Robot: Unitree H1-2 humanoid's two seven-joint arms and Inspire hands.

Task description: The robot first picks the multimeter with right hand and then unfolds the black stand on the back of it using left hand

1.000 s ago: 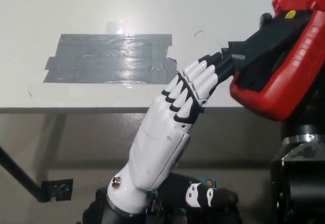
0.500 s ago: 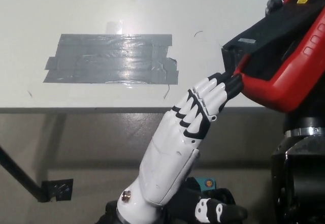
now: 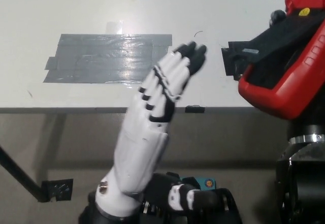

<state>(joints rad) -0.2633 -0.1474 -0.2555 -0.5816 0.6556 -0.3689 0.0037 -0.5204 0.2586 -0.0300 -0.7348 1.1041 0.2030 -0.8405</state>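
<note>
Head view shows the white left hand (image 3: 152, 112) raised over the table edge (image 3: 76, 109) with its fingers (image 3: 185, 61) stretched out, apart and holding nothing, their dark tips pointing up and to the right. Just right of those fingertips, with a clear gap between, hangs the red multimeter (image 3: 289, 76), its black stand (image 3: 264, 46) swung out from the back toward the hand. Only a dark part of the right arm (image 3: 304, 178) shows beneath the multimeter, so I cannot tell that hand's grip; a grey tape patch (image 3: 101, 59) lies on the table left of the left hand's fingers.

White table (image 3: 61, 5) w/ grey tape patch (image 3: 109, 59), light glare.
</note>
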